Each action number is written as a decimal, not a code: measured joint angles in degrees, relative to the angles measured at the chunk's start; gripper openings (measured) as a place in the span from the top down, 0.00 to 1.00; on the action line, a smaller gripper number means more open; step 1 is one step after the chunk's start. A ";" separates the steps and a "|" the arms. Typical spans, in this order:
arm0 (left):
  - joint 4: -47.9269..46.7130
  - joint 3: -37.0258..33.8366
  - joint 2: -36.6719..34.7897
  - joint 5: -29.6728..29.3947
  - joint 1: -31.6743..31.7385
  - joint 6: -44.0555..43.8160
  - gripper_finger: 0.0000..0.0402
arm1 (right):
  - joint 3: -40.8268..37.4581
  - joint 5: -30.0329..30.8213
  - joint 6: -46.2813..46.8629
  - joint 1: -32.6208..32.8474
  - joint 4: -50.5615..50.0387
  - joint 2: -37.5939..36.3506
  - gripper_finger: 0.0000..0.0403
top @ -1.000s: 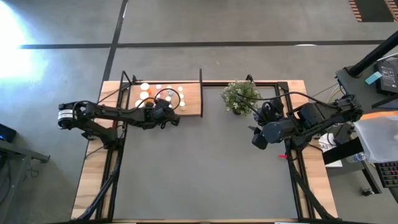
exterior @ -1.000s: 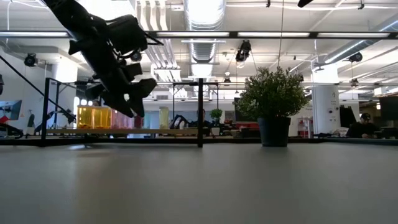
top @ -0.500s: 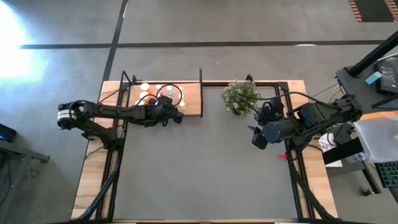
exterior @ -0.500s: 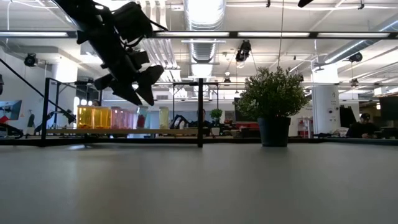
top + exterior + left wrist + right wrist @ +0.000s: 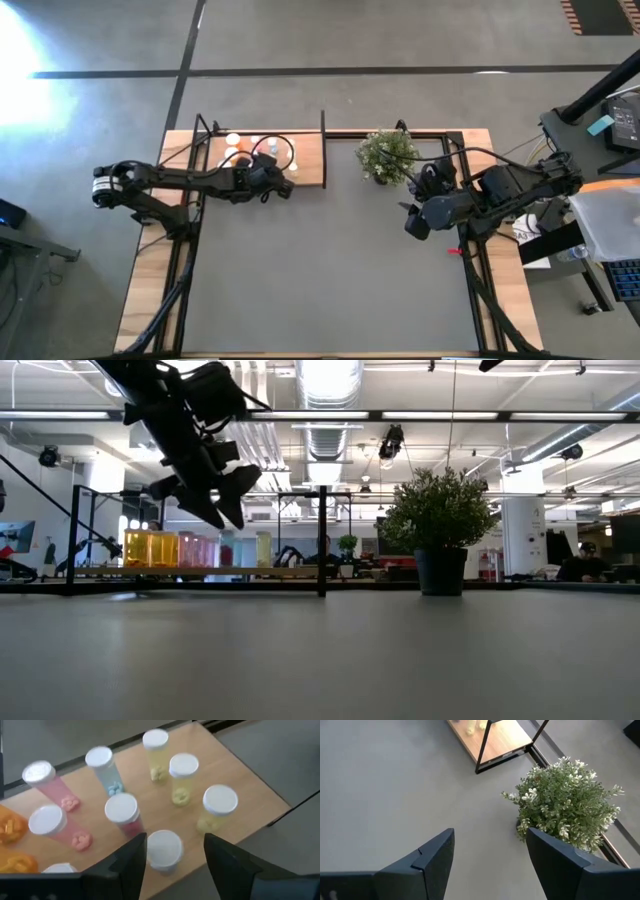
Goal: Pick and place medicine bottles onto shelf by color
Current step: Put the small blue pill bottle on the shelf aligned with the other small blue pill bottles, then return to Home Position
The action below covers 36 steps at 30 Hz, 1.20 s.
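Note:
Several medicine bottles with white caps stand upright on their bases on the light-brown wooden shelf (image 5: 308,160) at the table's far left. They stand by color: orange (image 5: 7,827), pink (image 5: 47,822), pale blue (image 5: 100,760) and yellow (image 5: 220,802). My left gripper (image 5: 175,855) hangs open above them; one white-capped bottle (image 5: 164,849) shows below the gap between its fingers. In the low view the left gripper (image 5: 225,518) is clear of the bottle tops (image 5: 200,550). My right gripper (image 5: 410,226) waits open and raised at the table's right, nothing between its fingers.
A green potted plant (image 5: 385,155) stands at the far edge, right of the shelf and close to my right gripper. Thin dark upright posts (image 5: 322,540) frame the shelf. The dark grey mat (image 5: 320,270) stretches toward the near edge.
My left gripper has risen away from the bottles on the shelf and drawn slightly toward the far edge. The bottles stay standing where they were.

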 joint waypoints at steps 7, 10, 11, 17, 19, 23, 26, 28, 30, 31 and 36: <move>-0.14 2.12 -0.02 -0.56 0.00 3.29 0.55 | 0.00 -0.02 0.00 0.00 0.02 0.00 0.41; -0.31 2.56 -0.29 -0.84 0.00 3.33 0.55 | 0.00 -0.02 0.00 0.00 0.01 0.00 0.41; -0.38 2.73 -0.65 -0.87 0.00 3.35 0.55 | 0.00 -0.02 -0.01 0.00 0.02 0.00 0.41; -0.25 4.87 -7.33 3.51 0.02 5.87 0.55 | -0.49 2.43 -4.36 0.02 0.14 -0.38 0.41; -0.50 5.54 -11.33 4.83 0.00 7.87 0.55 | -1.66 6.17 -4.17 0.00 1.34 -1.05 0.41; -0.53 6.26 -20.67 5.06 -0.11 10.80 0.55 | -7.13 9.60 -4.62 0.00 8.66 -4.07 0.41; -0.49 5.86 -27.94 6.19 -0.17 10.88 0.55 | -13.38 9.41 -8.33 0.02 17.39 -7.26 0.41; -0.48 5.44 -32.01 8.60 -0.22 10.94 0.55 | -17.75 9.08 -11.06 0.00 23.76 -9.67 0.41; -0.50 4.89 -35.11 11.99 -0.47 12.24 0.55 | -21.99 8.88 -13.71 0.00 29.71 -12.45 0.41; -0.66 4.65 -36.13 13.64 -0.69 13.16 0.55 | -24.02 8.68 -14.71 0.00 32.80 -13.93 0.41; -0.67 3.77 -37.88 18.20 -2.54 17.18 0.55 | -34.10 5.93 -18.89 0.00 47.65 -23.01 0.41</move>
